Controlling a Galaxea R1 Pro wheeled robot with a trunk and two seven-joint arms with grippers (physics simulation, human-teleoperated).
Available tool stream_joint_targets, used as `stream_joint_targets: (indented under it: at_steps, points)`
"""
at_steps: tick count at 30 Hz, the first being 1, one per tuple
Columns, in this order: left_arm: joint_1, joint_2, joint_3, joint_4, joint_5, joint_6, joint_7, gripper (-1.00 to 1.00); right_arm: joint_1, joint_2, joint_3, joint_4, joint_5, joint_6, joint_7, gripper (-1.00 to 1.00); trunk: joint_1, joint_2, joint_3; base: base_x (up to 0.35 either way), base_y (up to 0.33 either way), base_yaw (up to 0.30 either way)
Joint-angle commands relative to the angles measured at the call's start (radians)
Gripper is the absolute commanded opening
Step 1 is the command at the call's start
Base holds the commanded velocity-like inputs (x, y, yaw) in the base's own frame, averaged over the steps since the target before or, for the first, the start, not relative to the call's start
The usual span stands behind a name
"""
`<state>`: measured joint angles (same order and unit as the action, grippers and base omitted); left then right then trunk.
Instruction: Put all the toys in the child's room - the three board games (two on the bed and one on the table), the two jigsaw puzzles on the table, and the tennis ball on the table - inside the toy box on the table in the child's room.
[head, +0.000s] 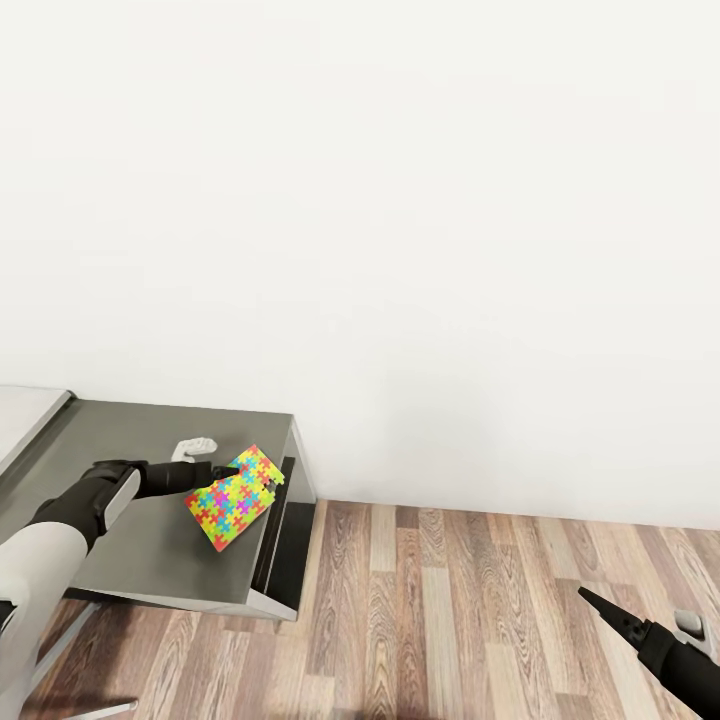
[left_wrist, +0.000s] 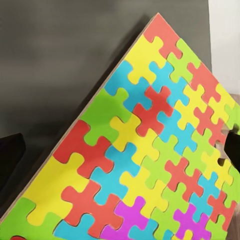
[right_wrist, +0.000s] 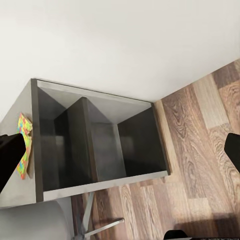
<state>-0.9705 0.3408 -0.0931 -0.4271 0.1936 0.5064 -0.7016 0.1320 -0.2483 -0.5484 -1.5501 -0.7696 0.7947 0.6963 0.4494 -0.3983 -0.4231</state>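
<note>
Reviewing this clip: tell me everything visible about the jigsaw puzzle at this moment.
The jigsaw puzzle is a flat rectangular board of interlocked pieces in red, yellow, green, blue and purple, with a thin pale edge like cardboard or wood. It looks mostly assembled, with a jagged gap along one edge. It sits turned diagonally near the right end of the grey table, seemingly tilted with one side lifted. The left gripper is wide open over it; its fingertips overlap the board.
</note>
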Motion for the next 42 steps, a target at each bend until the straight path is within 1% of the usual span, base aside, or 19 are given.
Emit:
stream_joint_targets:
  at_steps: [1, 12, 14, 19, 24, 42]
  points:
    - [-0.001, 0.001, -0.007, -0.001, 0.01, 0.007, 0.001, 1.0, 0.0, 0.0, -0.001, -0.001, -0.004, 0.006, 0.0, 1.0, 0.001, -0.002, -0.001, 0.0, 0.0, 0.0]
    - [-0.001, 0.005, -0.008, 0.0, 0.01, 0.006, -0.005, 1.0, 0.0, 0.0, -0.001, -0.001, -0.004, 0.006, 0.0, 1.0, 0.001, -0.002, -0.001, 0.0, 0.0, 0.0]
    - [-0.001, 0.006, -0.008, 0.0, 0.01, 0.006, -0.015, 1.0, 0.0, 0.0, -0.001, -0.001, -0.004, 0.006, 0.0, 1.0, 0.001, -0.002, -0.001, 0.0, 0.0, 0.0]
    - [-0.001, 0.007, -0.008, 0.001, 0.009, 0.007, -0.067, 1.0, 0.0, 0.0, -0.001, -0.001, -0.004, 0.006, 0.0, 1.0, 0.001, -0.002, -0.001, 0.0, 0.0, 0.0]
    - [-0.001, 0.009, -0.008, 0.001, 0.009, 0.007, -0.083, 1.0, 0.0, 0.0, -0.001, -0.002, -0.004, 0.006, 0.0, 1.0, 0.001, -0.002, -0.001, 0.0, 0.0, 0.0]
    - [0.0, 0.014, -0.009, 0.001, 0.009, 0.006, -0.1, 1.0, 0.0, 0.0, -0.001, -0.002, -0.004, 0.006, 0.0, 1.0, 0.001, -0.002, -0.001, 0.0, 0.0, 0.0]
